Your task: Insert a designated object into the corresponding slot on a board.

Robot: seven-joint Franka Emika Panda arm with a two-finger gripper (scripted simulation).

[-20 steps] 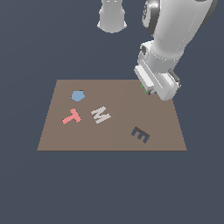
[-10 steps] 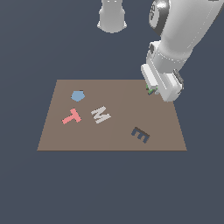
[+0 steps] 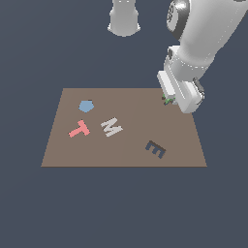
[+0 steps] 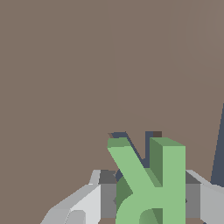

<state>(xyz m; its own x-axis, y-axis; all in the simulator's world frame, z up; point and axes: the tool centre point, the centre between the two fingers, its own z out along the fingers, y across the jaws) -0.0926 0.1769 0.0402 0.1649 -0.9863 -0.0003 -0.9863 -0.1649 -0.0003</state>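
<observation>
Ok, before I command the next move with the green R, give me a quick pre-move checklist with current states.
1. Grip: green R block sits between the gripper fingers: ok.
2. Block off the board: in the wrist view it appears lifted: ok.
3. R-shaped slot located: dark recess edges show just behind the block, but the full outline is hidden: cannot tell.
4. Alignment of block to slot: cannot tell.
5. Neighbours apart: white M, red T, E-shaped recess and blue pentagon lie well away from the gripper: ok.
</observation>
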